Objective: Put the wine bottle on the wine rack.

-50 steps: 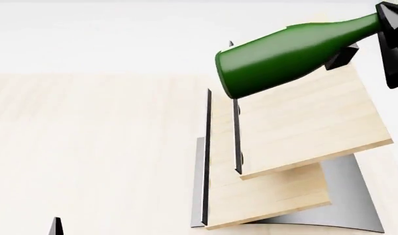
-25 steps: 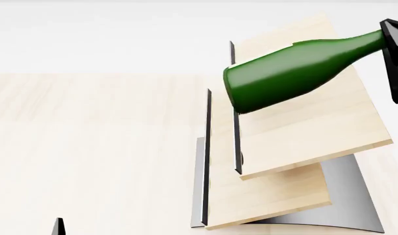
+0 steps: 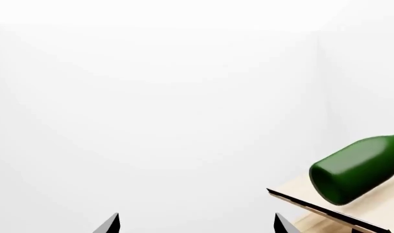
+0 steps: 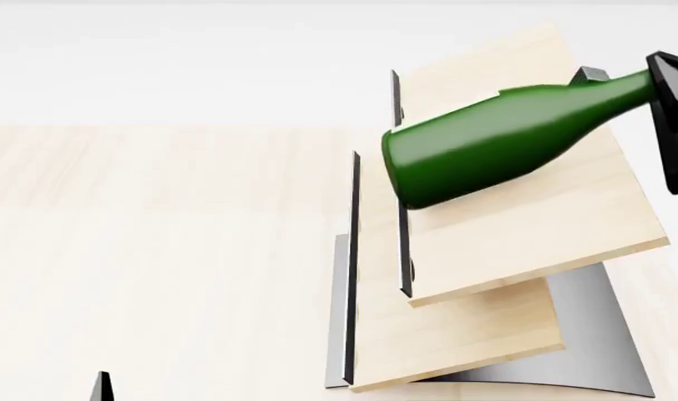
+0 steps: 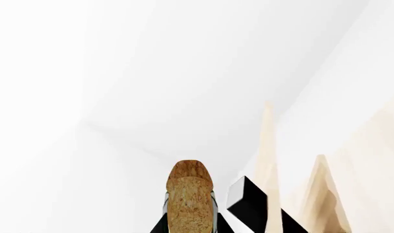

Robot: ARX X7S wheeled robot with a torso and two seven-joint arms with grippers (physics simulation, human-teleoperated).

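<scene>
The dark green wine bottle point(image 4: 495, 142) lies tilted, base to the left and neck to the right, over the top panel of the wine rack point(image 4: 528, 242). Its base overhangs that panel's dark left edge. I cannot tell whether it touches the wood. My right gripper point(image 4: 673, 109) is shut on the bottle's neck at the right edge of the head view. In the right wrist view the cork point(image 5: 190, 194) stands between the fingers of the right gripper point(image 5: 190, 227). My left gripper point(image 3: 195, 225) is open and empty, low and left of the rack. The bottle's base also shows in the left wrist view point(image 3: 355, 167).
The rack has a lower pale wood panel point(image 4: 462, 338) and a curved grey metal base point(image 4: 595, 334) on the light wooden tabletop point(image 4: 149, 251). A black block point(image 5: 249, 204) sits beside the cork. My left fingertip point(image 4: 99, 387) shows at the head view's bottom edge.
The bottle has moved down and a little to the right, closer to the rack's top panel. The left gripper has barely moved.
</scene>
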